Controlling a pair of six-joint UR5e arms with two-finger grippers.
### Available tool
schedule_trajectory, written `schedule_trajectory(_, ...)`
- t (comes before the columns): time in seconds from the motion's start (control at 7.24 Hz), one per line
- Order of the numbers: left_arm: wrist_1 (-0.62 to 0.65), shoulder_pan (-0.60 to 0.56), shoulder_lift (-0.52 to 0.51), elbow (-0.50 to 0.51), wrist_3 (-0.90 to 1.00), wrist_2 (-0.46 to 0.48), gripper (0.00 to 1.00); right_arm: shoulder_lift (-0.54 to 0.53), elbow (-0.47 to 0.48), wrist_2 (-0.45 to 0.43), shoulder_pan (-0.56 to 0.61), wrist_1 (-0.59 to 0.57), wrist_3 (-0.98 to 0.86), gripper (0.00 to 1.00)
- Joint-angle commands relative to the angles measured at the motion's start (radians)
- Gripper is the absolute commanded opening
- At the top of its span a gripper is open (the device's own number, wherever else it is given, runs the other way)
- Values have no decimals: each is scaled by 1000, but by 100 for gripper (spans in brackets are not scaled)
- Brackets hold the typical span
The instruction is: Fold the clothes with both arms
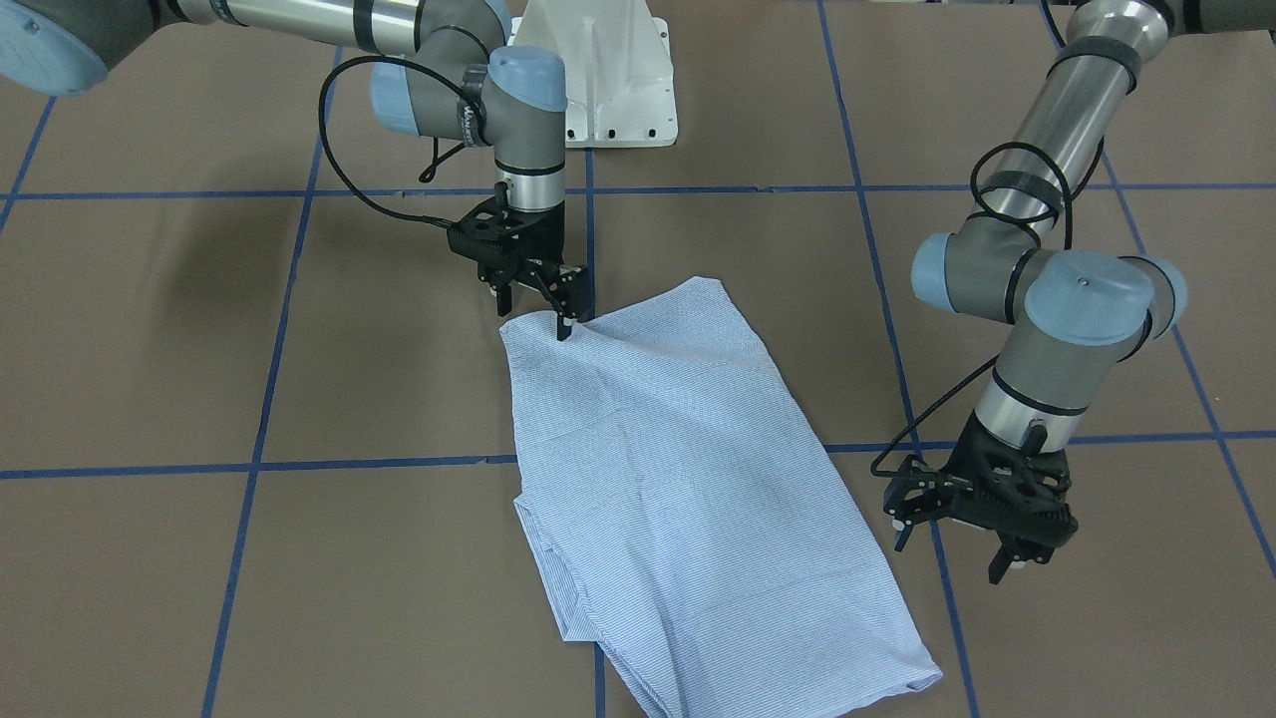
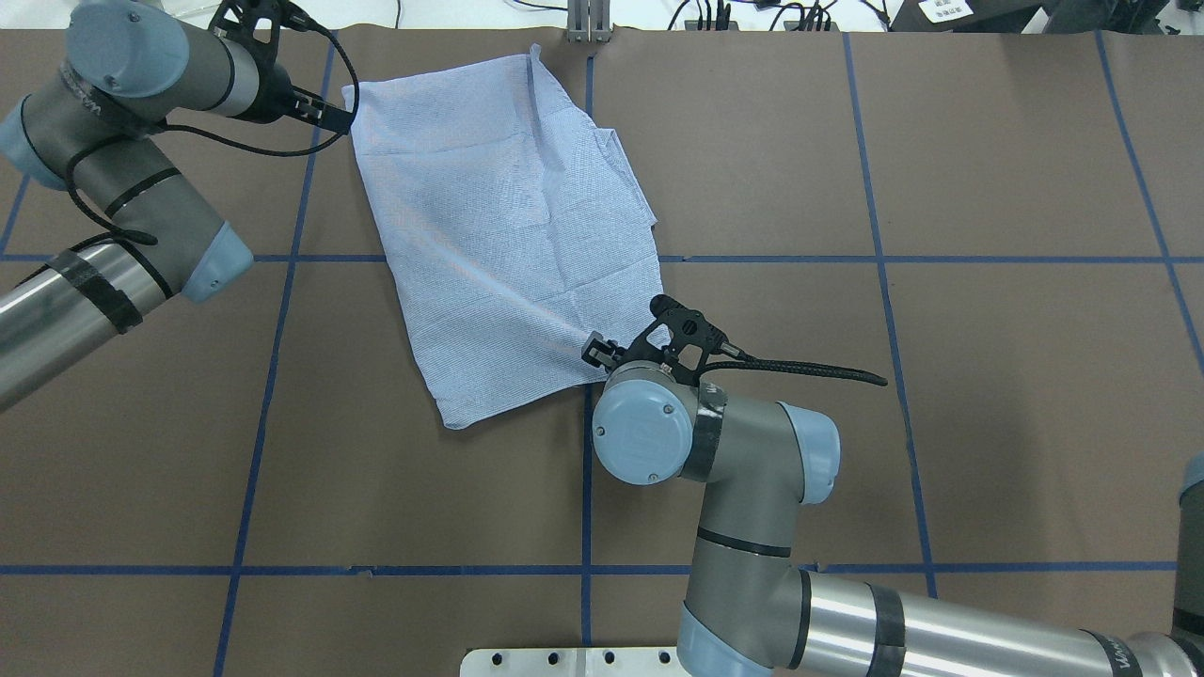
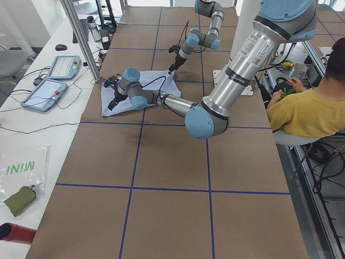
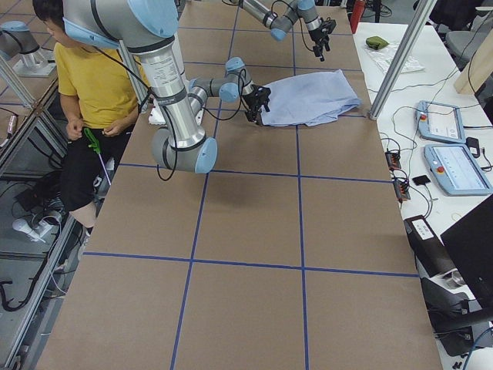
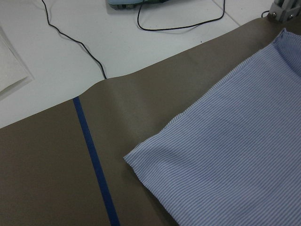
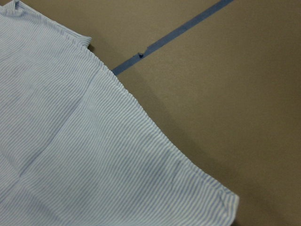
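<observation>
1. Ok, near end first: the right gripper point(image 1: 535, 319) sits at the near right corner of the shirt point(image 1: 678, 479). Its jaws are apart and it grips nothing. One fingertip is touching or just over the hem, can't tell which. The right wrist view shows that corner lying flat.
2. The shirt lies flat on the desk point(image 1: 150, 349) as a rough rectangle with no sleeves sticking out. It is skewed against the blue tape point(image 1: 259, 465) grid.
3. Far end: the left gripper point(image 1: 949, 560) hovers just beside the far left corner, off the cloth, jaws spread and empty.
4. My read: both arms are lining up on corners for the next fold, and no grasp is made yet.
5. Risks:
   - The right fingertip is at the very hem, so closing may pinch only one layer or slip off.
   - The left gripper must shift onto the cloth first; closing where it is grabs air.
   - An uneven lift between the arms would drag the skewed shirt and land the fold crooked.
   - The shirt's far edge sits near the desk's far edge, so a push could shove cloth over it.
</observation>
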Motion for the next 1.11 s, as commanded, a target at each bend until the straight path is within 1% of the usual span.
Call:
schedule_trajectory(0.0, 1, 2, 4, 0, 0, 0, 100, 23, -24, -10, 0, 1, -5, 81)
schedule_trajectory(0.14, 1, 2, 6, -2, 0, 0, 100, 23, -24, -16, 0, 0, -9, 77)
schedule_trajectory(0.28, 0, 2, 6, -2, 0, 0, 100, 23, -25, -17, 0, 0, -11, 65)
schedule_trajectory(0.41, 0, 2, 6, -2, 0, 0, 100, 23, -25, -17, 0, 0, -11, 44)
schedule_trajectory(0.55, 0, 2, 6, -2, 0, 0, 100, 25, -27, -16, 0, 1, -8, 16)
schedule_trajectory(0.69, 0, 2, 7, -2, 0, 0, 100, 23, -25, -17, 0, 1, -3, 5)
schedule_trajectory(0.83, 0, 2, 7, -2, 0, 0, 100, 25, -25, -17, 0, 1, 0, 0)
schedule_trajectory(0.97, 0, 2, 7, -10, -2, 0, 100, 26, -25, -16, 2, 1, 0, 0)
